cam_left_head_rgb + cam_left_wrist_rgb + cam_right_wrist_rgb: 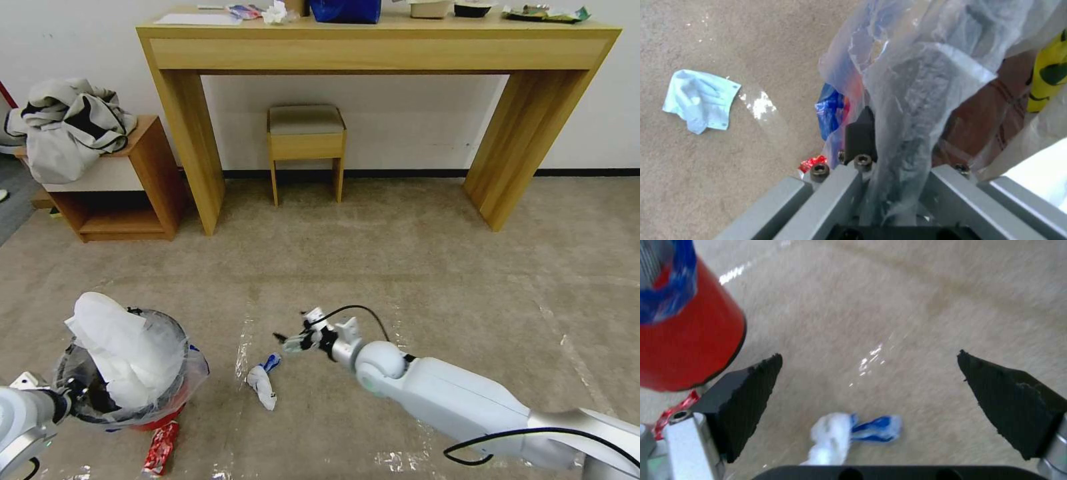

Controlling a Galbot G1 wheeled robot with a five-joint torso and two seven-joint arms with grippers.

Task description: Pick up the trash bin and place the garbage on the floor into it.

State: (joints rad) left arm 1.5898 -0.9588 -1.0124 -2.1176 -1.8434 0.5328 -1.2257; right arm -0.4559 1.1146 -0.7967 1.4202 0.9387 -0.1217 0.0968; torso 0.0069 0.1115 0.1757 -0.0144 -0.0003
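Left tool clamping trash bin rim. Right tool, pads apart, hovering above white-blue wad. Collection step; next needing descent, closure.

— What's on the carpet from where I sit?

— A white-and-blue wad beside shiny tape patches, a red wrapper at the bin's foot, a light-blue cloth, plus stool, desk and side shelf by the wall.
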